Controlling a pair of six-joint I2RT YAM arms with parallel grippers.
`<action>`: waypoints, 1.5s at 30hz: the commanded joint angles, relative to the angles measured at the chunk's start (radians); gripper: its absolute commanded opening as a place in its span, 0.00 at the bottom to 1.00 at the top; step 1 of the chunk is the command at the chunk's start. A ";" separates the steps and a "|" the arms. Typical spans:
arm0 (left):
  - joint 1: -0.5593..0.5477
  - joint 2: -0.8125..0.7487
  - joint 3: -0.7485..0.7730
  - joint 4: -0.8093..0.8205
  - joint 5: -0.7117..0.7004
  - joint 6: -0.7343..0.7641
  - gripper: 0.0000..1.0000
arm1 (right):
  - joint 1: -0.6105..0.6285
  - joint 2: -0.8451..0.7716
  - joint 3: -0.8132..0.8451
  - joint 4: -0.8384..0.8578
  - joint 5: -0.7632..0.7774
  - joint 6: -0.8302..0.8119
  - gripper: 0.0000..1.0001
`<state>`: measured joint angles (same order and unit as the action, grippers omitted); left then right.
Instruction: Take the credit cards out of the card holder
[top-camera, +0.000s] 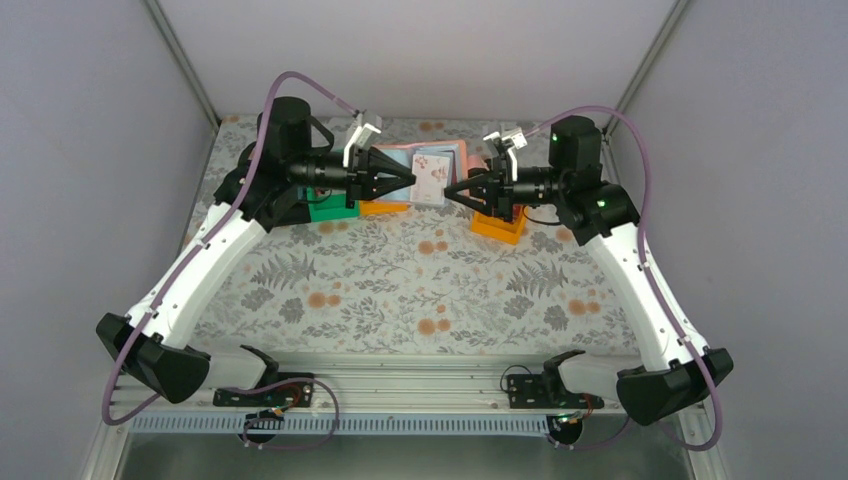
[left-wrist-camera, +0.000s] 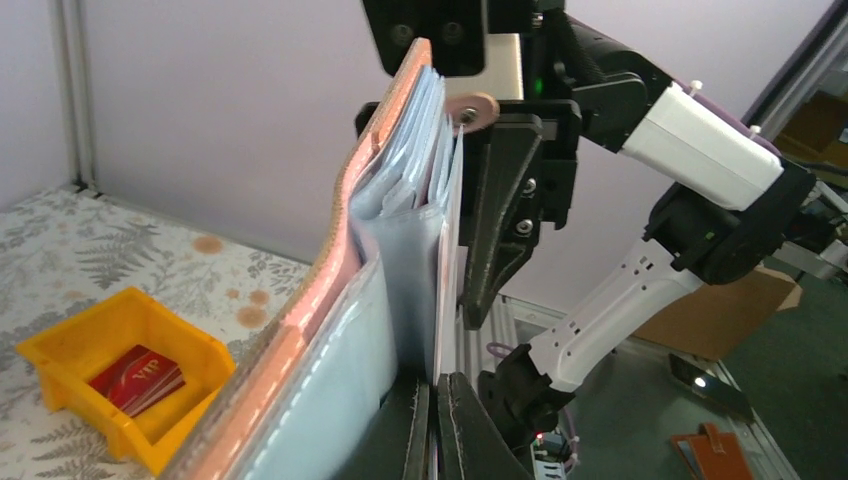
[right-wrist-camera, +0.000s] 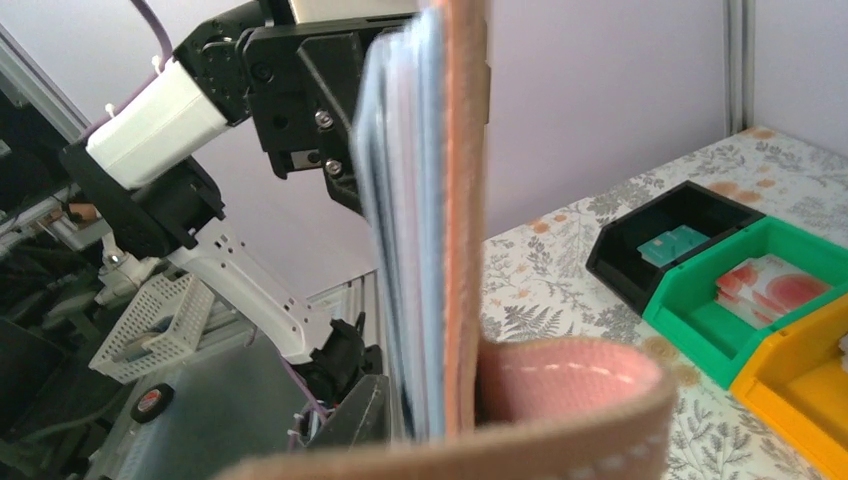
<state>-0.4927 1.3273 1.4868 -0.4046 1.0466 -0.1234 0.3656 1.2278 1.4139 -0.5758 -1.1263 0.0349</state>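
Observation:
Both grippers hold the card holder (top-camera: 432, 178) in the air over the back of the table. It hangs open, brownish-pink cover (left-wrist-camera: 330, 260) to one side and pale blue-grey sleeves (left-wrist-camera: 400, 200) fanned out. My left gripper (left-wrist-camera: 437, 415) is shut on the lower edge of a stiff whitish-pink credit card (left-wrist-camera: 447, 280) at the outer side of the sleeves. My right gripper (top-camera: 447, 190) clamps the holder's stack from the opposite side. One of its fingers (right-wrist-camera: 368, 410) shows, and the other is hidden behind the curled closing tab (right-wrist-camera: 560, 385). A dark red credit card (left-wrist-camera: 135, 378) lies in an orange bin (left-wrist-camera: 60, 350).
A black bin (right-wrist-camera: 620, 250) holds a teal card (right-wrist-camera: 672, 243). A green bin (right-wrist-camera: 700, 320) holds a whitish-pink card (right-wrist-camera: 775, 285), and an orange bin (right-wrist-camera: 790, 400) stands beside it. In the top view the bins sit under the arms, green (top-camera: 330, 208) and orange (top-camera: 498, 226).

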 joint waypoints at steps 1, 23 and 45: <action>-0.005 -0.022 -0.002 0.010 0.059 0.001 0.02 | 0.010 0.005 0.031 0.032 -0.047 0.023 0.25; 0.033 -0.062 -0.006 -0.038 0.113 0.057 0.02 | -0.028 -0.031 0.022 -0.023 -0.003 -0.029 0.04; 0.023 -0.039 -0.022 0.033 0.104 -0.019 0.02 | -0.003 -0.001 -0.002 0.106 -0.038 0.091 0.40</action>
<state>-0.4648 1.2915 1.4666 -0.4034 1.1263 -0.1253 0.3496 1.2182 1.4136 -0.5175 -1.1782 0.0956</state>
